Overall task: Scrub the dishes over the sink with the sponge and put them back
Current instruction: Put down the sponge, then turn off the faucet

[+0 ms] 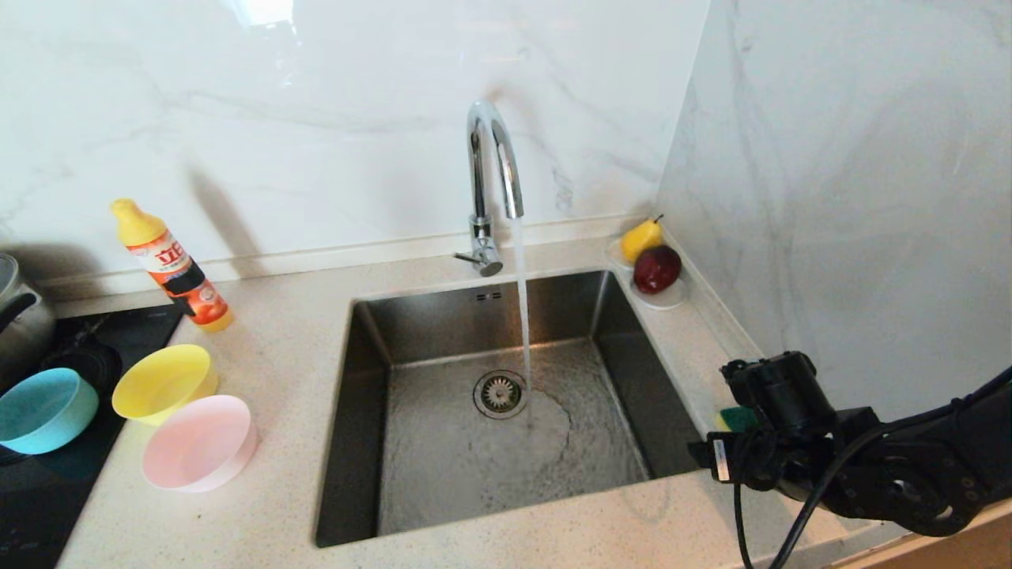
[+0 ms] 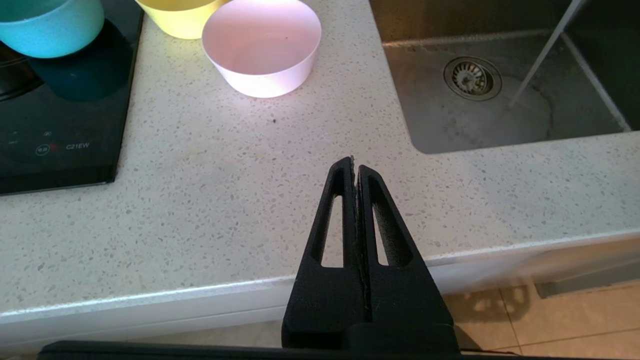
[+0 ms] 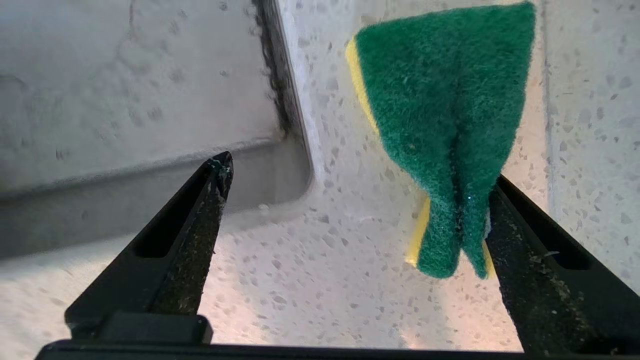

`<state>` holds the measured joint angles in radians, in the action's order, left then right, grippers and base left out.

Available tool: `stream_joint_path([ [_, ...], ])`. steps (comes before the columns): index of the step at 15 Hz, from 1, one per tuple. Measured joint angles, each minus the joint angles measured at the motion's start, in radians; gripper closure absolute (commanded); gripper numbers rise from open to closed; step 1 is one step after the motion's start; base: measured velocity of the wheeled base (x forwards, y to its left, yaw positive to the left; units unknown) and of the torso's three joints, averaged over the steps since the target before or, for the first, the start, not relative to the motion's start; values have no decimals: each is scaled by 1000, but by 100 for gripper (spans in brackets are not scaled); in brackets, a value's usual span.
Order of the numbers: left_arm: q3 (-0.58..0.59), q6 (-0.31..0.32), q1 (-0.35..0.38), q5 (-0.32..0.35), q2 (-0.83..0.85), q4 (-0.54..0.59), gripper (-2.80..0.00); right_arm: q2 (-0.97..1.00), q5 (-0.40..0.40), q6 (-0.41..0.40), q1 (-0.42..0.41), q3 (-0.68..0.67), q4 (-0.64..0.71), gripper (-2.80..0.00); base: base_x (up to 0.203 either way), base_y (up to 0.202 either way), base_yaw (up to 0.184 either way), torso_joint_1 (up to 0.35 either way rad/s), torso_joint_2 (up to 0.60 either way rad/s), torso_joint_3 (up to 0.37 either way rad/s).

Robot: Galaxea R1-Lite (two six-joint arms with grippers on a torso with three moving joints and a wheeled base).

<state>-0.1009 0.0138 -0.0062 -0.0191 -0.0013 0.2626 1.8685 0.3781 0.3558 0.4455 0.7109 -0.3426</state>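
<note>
Right gripper (image 3: 357, 172) spread wide over speckled white stone surface (image 3: 325, 280) right of the square steel sink (image 1: 490, 395), creased green-and-yellow sponge (image 3: 445, 135) against one finger, ungripped; left gripper (image 2: 355, 167) closed, empty.

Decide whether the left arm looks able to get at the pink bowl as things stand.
Probably yes. Bare counter lies between the left gripper and the pink bowl, with nothing between them, but its fingers are shut and must open first.
</note>
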Motion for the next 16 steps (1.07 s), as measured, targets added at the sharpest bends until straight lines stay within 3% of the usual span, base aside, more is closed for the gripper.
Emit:
stream_joint_path([
  [3, 0, 0, 0, 0, 0, 0, 0, -1, 0, 60, 4, 7, -1, -280, 0, 0, 0, 0, 0, 0],
  [10, 0, 0, 0, 0, 0, 0, 0, -12, 1, 107, 20, 39, 0, -280, 0, 0, 0, 0, 0, 0],
  [16, 0, 0, 0, 0, 0, 0, 0, -39, 103, 94, 44, 62, -2, -280, 0, 0, 0, 0, 0, 0],
])
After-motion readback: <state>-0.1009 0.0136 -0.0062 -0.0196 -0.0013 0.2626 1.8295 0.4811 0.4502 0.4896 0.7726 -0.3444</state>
